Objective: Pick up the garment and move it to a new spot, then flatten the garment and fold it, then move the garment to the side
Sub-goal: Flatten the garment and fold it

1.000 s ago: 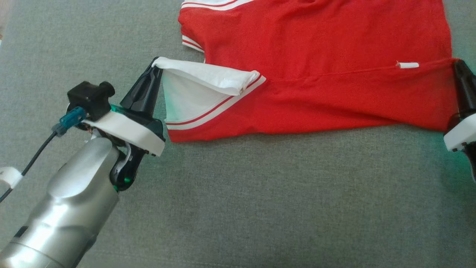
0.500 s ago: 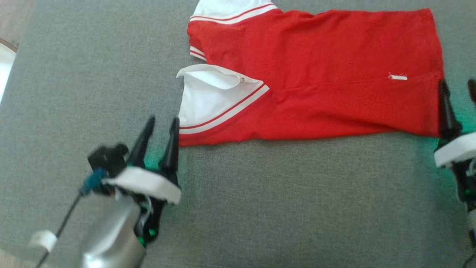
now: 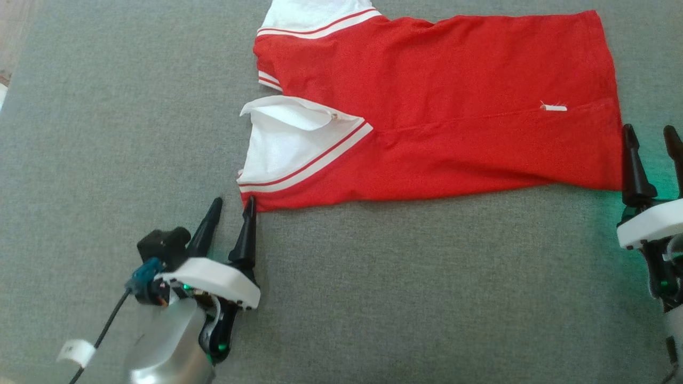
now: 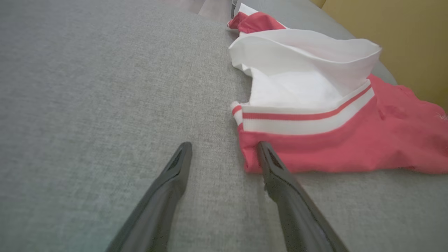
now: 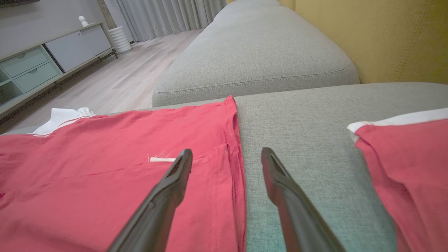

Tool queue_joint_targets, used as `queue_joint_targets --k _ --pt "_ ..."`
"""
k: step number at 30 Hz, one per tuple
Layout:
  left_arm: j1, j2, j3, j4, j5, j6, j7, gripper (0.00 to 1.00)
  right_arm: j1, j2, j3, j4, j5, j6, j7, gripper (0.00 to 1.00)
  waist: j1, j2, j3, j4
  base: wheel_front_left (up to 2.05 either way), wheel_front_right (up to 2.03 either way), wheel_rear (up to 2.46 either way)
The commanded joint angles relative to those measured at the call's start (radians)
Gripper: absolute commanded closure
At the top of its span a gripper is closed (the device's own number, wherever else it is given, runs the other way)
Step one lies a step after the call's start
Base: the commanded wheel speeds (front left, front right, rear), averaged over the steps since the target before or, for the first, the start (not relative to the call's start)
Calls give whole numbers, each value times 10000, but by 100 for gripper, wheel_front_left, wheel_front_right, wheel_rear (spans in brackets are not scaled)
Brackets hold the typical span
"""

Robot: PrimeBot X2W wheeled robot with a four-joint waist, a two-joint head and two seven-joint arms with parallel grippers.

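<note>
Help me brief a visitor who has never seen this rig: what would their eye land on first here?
The bright red garment with white striped trim, lying on the grey sofa cushion, dominates the upper half of the head view. Next come two open, dark-fingered hands flanking it: the left hand at its near-left corner, the right hand by its right edge, neither gripping cloth.

Red garment lies folded flat on a grey sofa cushion.
The shirt stretches sideways across the cushion, with a folded edge running along its length and the nearer layer lapped over the rest. White panels with red-and-white striped trim mark its left end, where one white flap curls up and over. A small white tag sits near the right end.
</note>
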Motion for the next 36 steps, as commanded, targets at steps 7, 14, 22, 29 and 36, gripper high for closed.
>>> queue_joint_targets --k 7,14,22,29,36 --pt "-517 -8 -330 652 69 -208 49 100 17 -258 173 -188 -66 -7 293 0 1 0 -1 22 0 0 0" --pt "-679 233 -577 243 344 -238 3 100 8 -342 66 449 -474 -7 1153 0 1 0 -210 285 0 0 0" --pt "-379 442 -143 -931 1195 -242 -4 100 702 14 -708 256 -784 -7 2355 0 1 0 -477 658 0 0 0" --pt "-44 406 279 -1314 1591 -242 -6 100 1502 297 -1062 -762 -831 -7 3274 54 1 0 -487 645 0 0 0" --pt "216 465 508 -1501 1809 -244 -6 100 1803 318 -1283 -1246 -727 -7 3651 100 1 0 -658 686 0 0 0"
